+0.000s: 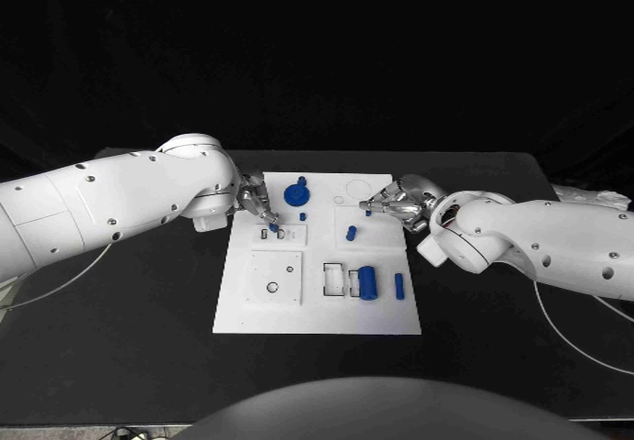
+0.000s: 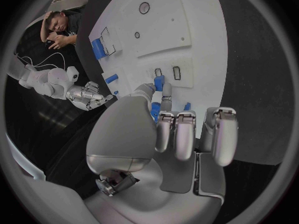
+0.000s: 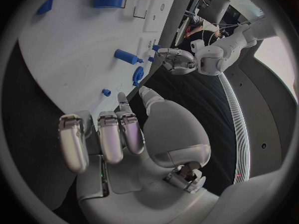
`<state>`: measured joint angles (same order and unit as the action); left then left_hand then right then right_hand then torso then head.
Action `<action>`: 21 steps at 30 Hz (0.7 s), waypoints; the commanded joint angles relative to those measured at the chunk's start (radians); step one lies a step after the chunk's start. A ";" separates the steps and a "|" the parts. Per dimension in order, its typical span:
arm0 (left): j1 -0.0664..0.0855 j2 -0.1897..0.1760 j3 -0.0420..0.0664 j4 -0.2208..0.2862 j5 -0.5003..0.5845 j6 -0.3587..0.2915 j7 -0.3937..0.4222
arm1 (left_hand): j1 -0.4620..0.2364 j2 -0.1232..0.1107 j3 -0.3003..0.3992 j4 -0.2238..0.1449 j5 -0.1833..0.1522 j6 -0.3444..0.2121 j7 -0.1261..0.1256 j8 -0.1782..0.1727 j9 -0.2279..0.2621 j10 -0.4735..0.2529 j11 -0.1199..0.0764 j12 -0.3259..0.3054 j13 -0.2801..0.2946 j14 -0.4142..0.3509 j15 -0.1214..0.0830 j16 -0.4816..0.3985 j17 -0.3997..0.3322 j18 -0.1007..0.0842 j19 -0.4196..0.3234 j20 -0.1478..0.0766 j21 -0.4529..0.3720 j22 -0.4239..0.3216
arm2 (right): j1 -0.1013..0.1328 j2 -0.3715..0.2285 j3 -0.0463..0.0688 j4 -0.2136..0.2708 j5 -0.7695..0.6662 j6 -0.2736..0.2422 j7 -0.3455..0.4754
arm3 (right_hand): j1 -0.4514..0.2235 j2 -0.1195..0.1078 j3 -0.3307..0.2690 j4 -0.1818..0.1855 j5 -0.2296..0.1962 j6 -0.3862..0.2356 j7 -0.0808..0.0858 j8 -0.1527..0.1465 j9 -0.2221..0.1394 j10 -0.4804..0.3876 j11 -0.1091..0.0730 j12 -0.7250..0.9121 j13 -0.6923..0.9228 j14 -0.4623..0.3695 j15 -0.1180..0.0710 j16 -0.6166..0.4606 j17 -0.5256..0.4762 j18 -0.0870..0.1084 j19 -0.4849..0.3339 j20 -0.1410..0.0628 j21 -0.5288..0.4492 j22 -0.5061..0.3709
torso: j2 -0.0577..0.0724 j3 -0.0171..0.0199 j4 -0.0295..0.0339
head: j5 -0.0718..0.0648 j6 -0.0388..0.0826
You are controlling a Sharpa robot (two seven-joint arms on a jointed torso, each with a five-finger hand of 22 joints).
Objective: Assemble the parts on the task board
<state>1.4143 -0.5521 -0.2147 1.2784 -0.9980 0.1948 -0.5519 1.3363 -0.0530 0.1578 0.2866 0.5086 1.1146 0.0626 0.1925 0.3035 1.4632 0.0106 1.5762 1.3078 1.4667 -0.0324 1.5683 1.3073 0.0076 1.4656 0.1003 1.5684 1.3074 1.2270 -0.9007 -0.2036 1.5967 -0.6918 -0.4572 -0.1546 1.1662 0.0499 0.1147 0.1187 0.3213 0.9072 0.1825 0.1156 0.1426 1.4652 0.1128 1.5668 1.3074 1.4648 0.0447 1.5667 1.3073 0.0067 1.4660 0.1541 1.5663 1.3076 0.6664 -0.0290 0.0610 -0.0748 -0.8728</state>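
blk table (image 1: 146,302) — white task board (image 1: 317,316) ctr | dark room behind

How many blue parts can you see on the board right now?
8: gear farthest out, two small pegs beside it, a part pinched by the left hand, a tiny piece by the right hand, a central peg, block and rod nearest the robot. Hands may hide more.

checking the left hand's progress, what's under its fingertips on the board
In the left wrist view, the left hand pinches a small blue part just over two small rectangular slots in the task board. The part has not entered a slot yet.
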 commanded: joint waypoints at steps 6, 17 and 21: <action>-0.002 0.005 0.000 0.003 0.021 0.017 0.001 | 0.007 -0.006 0.006 0.002 0.002 0.004 0.000 -0.007 0.001 0.108 -0.006 -0.005 0.263 0.104 -0.005 0.003 0.263 -0.008 0.105 -0.007 0.002 0.263 | -0.001 0.000 0.000 0.001 -0.007 0.002 0.007 | 0.012 0.001 -0.004 -0.004 0.004 0.000 0.005 0.006 0.002 0.106 0.005 0.004 0.263 0.106 0.009 0.004 0.263 -0.007 0.105 0.008 0.004 0.263 | 0.000 -0.0002 0.0002 | -0.001 0.000; -0.003 0.006 0.000 0.001 0.033 0.033 -0.001 | 0.008 -0.005 0.008 0.003 -0.002 0.003 0.001 -0.010 0.000 0.108 -0.005 -0.005 0.263 0.104 -0.006 0.003 0.263 -0.008 0.105 -0.008 0.002 0.263 | -0.001 0.001 0.000 0.000 -0.007 0.002 0.008 | 0.012 0.001 -0.004 -0.004 0.004 0.000 0.005 0.006 0.002 0.106 0.005 0.004 0.263 0.106 0.009 0.004 0.263 -0.007 0.105 0.008 0.004 0.263 | 0.000 0.0004 0.0000 | -0.003 0.000; -0.003 0.007 0.000 0.000 0.037 0.037 -0.001 | 0.008 -0.005 0.008 0.003 -0.002 0.003 0.001 -0.010 0.000 0.108 -0.005 -0.005 0.263 0.104 -0.006 0.003 0.263 -0.008 0.105 -0.008 0.002 0.263 | -0.001 0.001 0.000 0.000 -0.007 0.001 0.008 | 0.012 0.001 -0.004 -0.004 0.004 0.000 0.005 0.006 0.002 0.106 0.005 0.004 0.263 0.106 0.009 0.004 0.263 -0.007 0.105 0.008 0.004 0.263 | 0.000 0.0002 -0.0001 | -0.003 0.000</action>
<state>1.4113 -0.5482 -0.2152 1.2777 -0.9752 0.2092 -0.5529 1.3363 -0.0530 0.1605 0.2894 0.5081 1.1146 0.0627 0.1868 0.3039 1.4632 0.0107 1.5762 1.3078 1.4667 -0.0324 1.5683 1.3081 0.0075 1.4656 0.1004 1.5684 1.3074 1.2270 -0.9006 -0.2036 1.5962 -0.6918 -0.4579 -0.1543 1.1662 0.0499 0.1147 0.1187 0.3213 0.9072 0.1825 0.1156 0.1424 1.4651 0.1128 1.5669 1.3074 1.4648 0.0447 1.5667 1.3081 0.0067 1.4660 0.1541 1.5663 1.3074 0.6664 -0.0287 0.0610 -0.0772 -0.8728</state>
